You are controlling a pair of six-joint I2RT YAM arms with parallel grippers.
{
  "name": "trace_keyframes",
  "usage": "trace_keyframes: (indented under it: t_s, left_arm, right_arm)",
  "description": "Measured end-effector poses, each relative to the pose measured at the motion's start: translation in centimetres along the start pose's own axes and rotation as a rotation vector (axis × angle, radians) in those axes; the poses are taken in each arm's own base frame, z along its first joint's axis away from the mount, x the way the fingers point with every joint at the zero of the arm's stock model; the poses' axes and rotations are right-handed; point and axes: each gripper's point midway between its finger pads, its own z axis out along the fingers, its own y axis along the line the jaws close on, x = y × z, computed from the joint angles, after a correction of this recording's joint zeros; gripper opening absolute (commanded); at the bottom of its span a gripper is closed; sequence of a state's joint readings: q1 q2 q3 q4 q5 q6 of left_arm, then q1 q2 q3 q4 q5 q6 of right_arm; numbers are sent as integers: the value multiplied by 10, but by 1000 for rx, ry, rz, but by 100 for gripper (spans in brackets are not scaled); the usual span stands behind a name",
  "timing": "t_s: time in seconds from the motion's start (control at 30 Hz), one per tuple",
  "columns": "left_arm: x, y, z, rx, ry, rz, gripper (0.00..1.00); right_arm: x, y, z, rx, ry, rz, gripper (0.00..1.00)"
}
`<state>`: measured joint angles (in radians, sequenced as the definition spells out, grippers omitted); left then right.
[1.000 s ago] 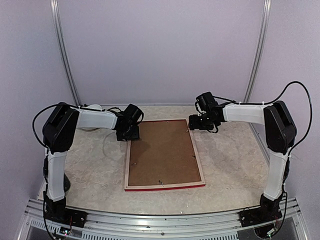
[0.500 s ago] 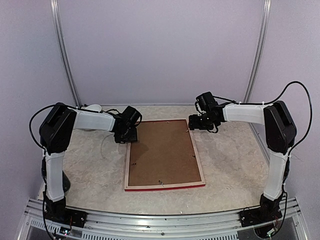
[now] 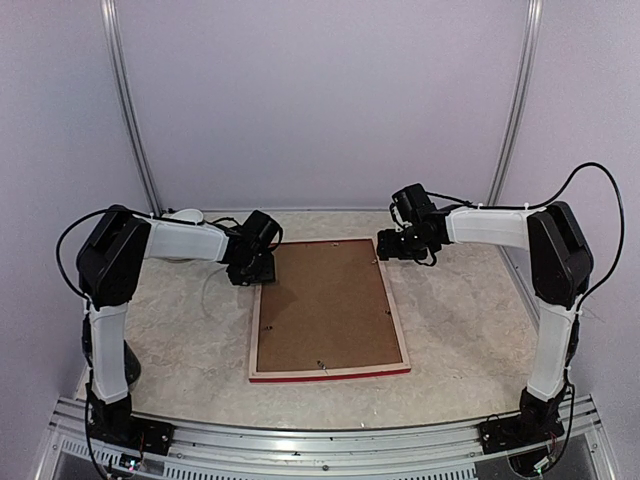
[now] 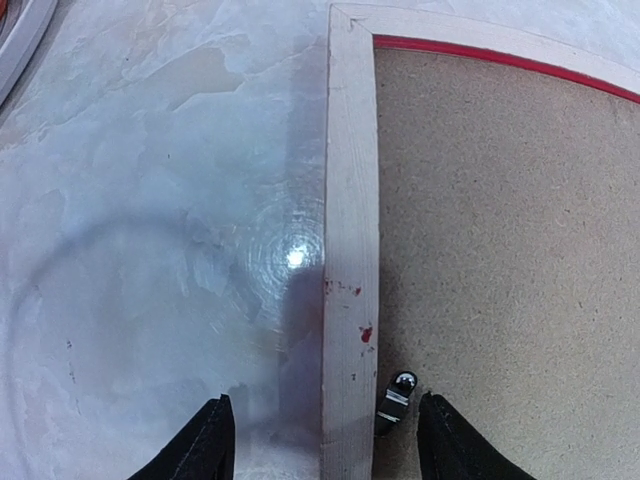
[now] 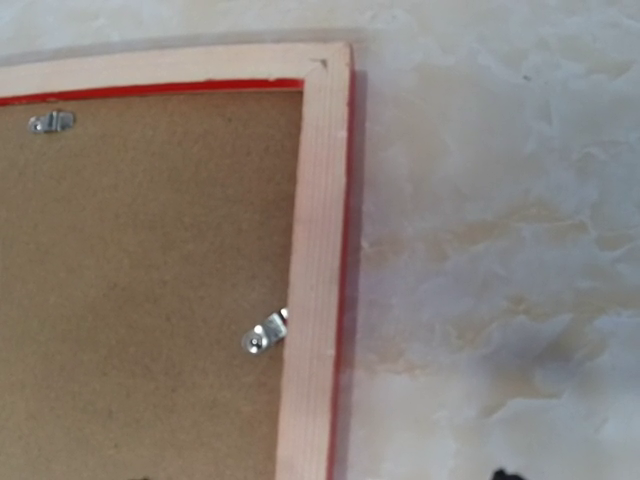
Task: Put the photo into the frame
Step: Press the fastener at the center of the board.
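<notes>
Found the frame point(image 3: 330, 373) lying back-up on the surface point(image 3: 460, 330), long axis running near-to-far, backing board point(image 3: 325, 310) seated in it. Photo not visible. Noted the left hand point(image 3: 253, 272) spread astride the far-left rail, judged nearer. Noted the right hand point(image 3: 386, 247) just beside the far-right corner, partly open.

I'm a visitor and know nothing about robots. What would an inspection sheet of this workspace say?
Surface: pale marbled table.
Job's things: frame lies face down, brown backing board in it, metal tabs at its edges; photo not seen.
Clutter: white round thing behind the left arm, partly hidden.
Claws: left claw open, over the frame's left rail; right claw near its far right corner, partly open.
Cables: black cables loop off both arms.
Surroundings: pale walls, metal uprights.
</notes>
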<state>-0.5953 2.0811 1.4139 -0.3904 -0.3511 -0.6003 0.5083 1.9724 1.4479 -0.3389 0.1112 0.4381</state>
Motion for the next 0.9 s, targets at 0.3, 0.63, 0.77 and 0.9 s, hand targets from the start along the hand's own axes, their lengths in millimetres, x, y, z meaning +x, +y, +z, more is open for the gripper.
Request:
trace_keyframes:
  t_s: [0.3, 0.63, 0.77, 0.9]
  left_arm:
    - [1, 3, 0, -17, 3, 4, 61]
    - [-4, 10, -2, -52, -23, 2, 61]
    - [-5, 11, -2, -52, -22, 0, 61]
    - [-4, 10, -2, -44, -17, 0, 61]
  right_arm:
    - [0, 0, 0, 0, 0, 0, 73]
    - [0, 0, 0, 0, 0, 0, 73]
    - [0, 0, 0, -1, -1, 0, 73]
    - [0, 0, 0, -1, -1, 0, 73]
